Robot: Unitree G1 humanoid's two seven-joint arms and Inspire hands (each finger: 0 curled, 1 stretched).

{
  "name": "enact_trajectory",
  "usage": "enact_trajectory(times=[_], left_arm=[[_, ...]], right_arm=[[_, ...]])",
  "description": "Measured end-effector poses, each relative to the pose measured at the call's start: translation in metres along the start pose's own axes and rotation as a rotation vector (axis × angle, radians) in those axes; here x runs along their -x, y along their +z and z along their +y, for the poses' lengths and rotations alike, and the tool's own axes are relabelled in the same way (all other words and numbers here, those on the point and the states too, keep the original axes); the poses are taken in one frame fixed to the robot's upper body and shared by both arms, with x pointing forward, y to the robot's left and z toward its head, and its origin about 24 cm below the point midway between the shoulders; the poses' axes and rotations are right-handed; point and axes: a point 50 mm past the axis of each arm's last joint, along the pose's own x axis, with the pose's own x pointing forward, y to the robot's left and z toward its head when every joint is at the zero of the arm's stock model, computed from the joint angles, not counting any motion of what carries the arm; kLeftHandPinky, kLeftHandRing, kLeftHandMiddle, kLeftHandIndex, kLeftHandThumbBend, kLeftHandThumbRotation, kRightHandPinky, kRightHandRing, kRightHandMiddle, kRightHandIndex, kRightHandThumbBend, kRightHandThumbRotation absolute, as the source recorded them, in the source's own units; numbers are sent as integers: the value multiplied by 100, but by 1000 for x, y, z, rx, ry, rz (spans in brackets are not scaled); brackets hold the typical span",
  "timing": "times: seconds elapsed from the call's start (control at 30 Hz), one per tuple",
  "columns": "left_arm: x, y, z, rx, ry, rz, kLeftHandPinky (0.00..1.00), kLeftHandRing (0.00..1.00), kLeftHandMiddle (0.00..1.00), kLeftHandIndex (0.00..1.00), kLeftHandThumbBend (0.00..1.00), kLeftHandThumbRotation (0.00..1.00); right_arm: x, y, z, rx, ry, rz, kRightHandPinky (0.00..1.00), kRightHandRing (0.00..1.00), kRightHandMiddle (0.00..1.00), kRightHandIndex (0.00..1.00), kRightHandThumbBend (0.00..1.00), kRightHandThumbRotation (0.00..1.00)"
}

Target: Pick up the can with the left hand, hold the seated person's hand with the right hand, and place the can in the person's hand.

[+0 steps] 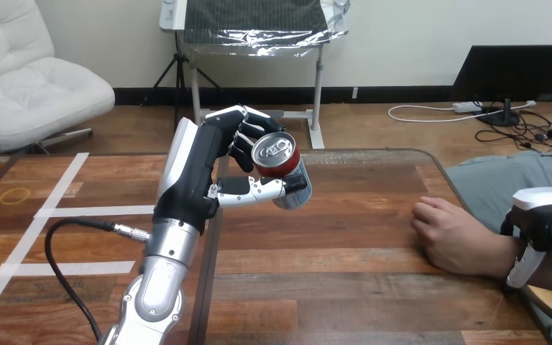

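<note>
Can (280, 169) hangs tilted above the surface (345, 237), gripped by my left hand's (201, 165) fingers (238, 136). It could slip before reaching the person's hand (449, 233), well apart. My right hand (543, 215) is at the wrist; I cannot tell if it grips.

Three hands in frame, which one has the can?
The robot's left hand: raised over the table, curled round the can. The right hand is at the person's wrist; the person's hand lies on the table, empty.

Tilted can (282, 170) — aloft (red-banded)
</note>
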Motion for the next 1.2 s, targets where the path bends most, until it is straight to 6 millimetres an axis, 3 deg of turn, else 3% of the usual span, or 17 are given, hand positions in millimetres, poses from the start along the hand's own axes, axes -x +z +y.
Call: enact_trajectory(times=[1.2], left_arm=[[0, 0, 0, -2, -4, 0, 37, 41, 46, 52, 63, 0]], right_arm=[[1, 3, 0, -43, 95, 9, 66, 82, 89, 90, 68, 17]])
